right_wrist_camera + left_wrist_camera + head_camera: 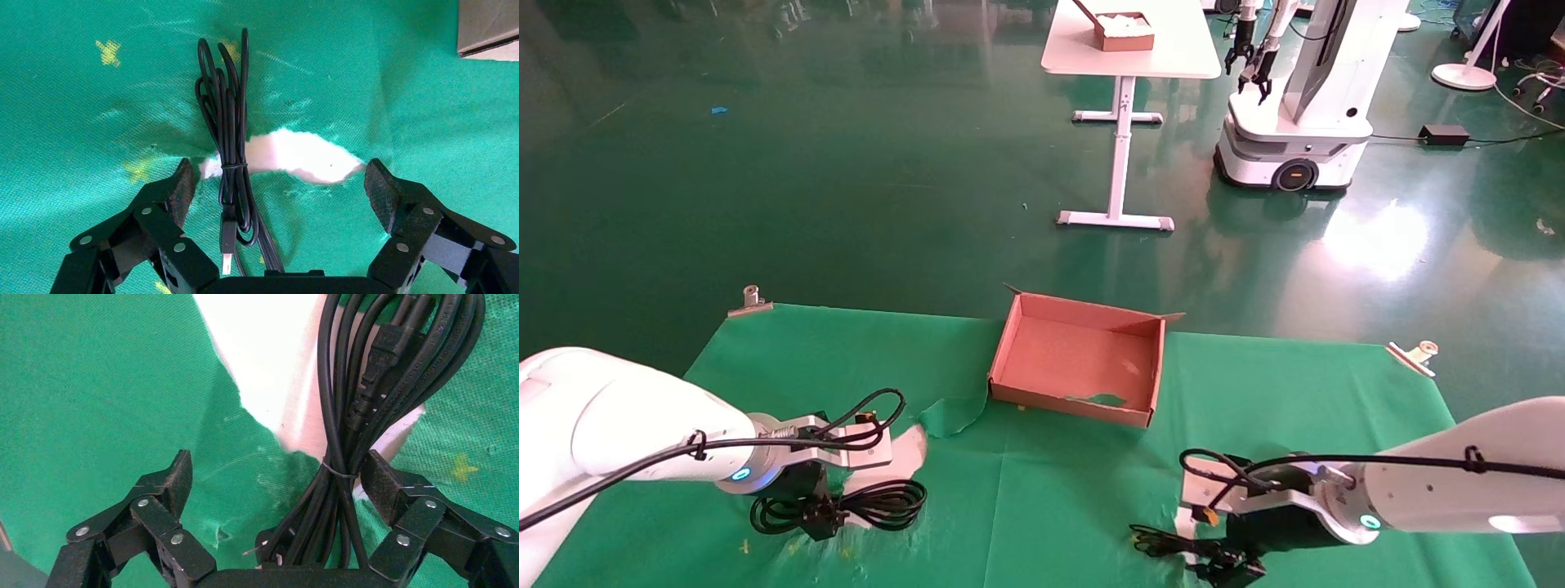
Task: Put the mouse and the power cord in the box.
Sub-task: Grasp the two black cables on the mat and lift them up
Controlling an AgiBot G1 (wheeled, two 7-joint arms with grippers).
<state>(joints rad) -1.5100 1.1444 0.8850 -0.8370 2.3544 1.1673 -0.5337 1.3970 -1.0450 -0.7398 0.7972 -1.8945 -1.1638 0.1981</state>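
Grippers low over the cables, box [1079, 359] empty at the table's far middle.
Left gripper [275, 478] wide, straddling the power cord [367, 398]; right gripper [278, 184] wide over the mouse cable [229, 141]; mouse body hidden.

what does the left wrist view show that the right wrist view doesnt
Only the left wrist view shows the power cord, its tied bundle running between the open fingers of the left gripper. Only the right wrist view shows the thin mouse cable with its USB plug, between the open fingers of the right gripper, and a box corner. Both show torn green cloth.
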